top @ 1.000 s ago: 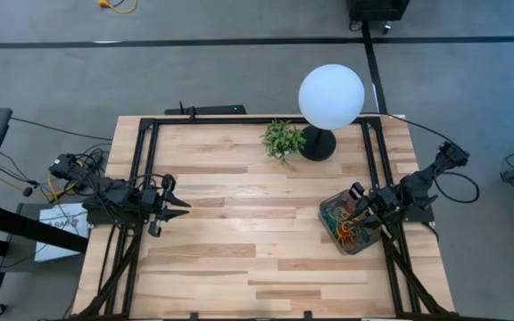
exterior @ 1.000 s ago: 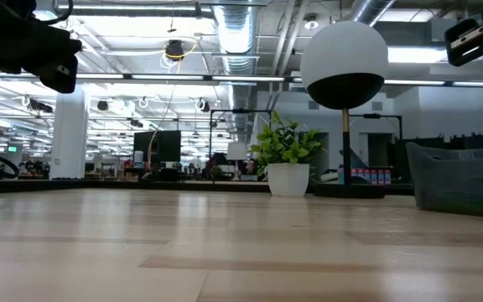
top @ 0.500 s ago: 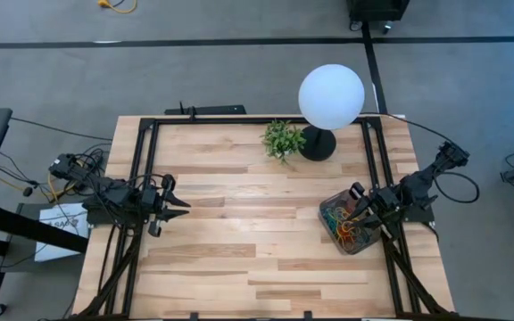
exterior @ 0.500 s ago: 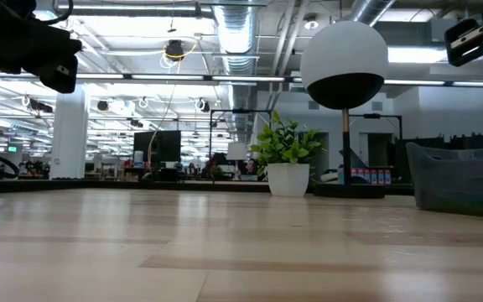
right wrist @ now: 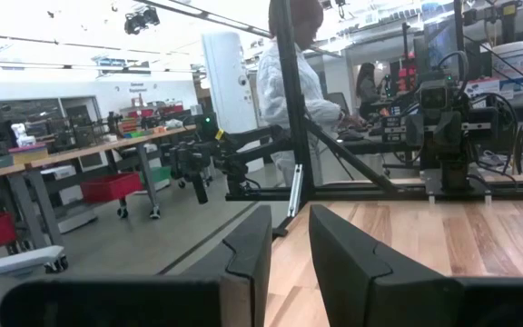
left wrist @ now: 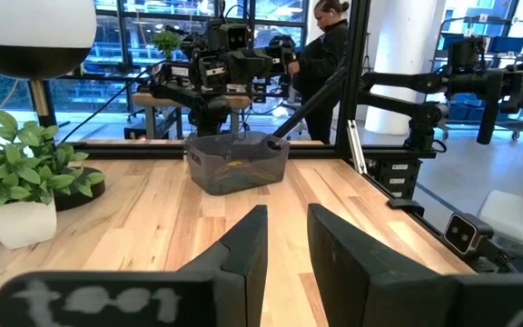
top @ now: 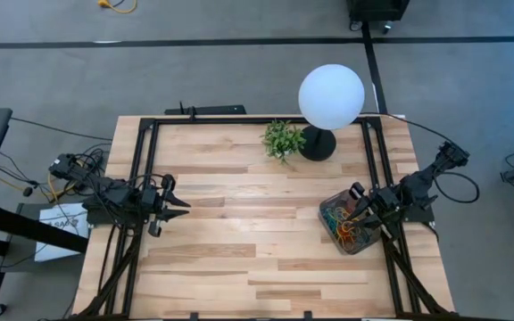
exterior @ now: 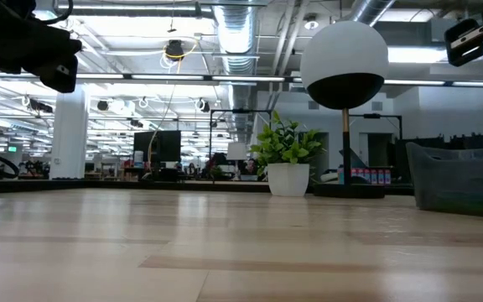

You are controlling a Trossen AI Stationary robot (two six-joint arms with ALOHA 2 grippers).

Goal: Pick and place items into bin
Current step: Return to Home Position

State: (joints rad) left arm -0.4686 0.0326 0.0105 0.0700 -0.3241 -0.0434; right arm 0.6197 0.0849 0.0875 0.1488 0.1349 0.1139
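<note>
The rubber bands [top: 344, 228] sit heaped in the bin [top: 325, 212] near the table's [top: 239, 259] right edge. Your right gripper [top: 362, 203] hangs over its outer side, fingers slightly parted and empty; it is already clear of the rim for drawing back. Your left gripper [top: 177, 203], likewise parted, waits at the left edge.

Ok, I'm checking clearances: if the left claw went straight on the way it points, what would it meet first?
The left claw would probably meet the bin first, with the right arm behind it; height is hard to judge.
</note>
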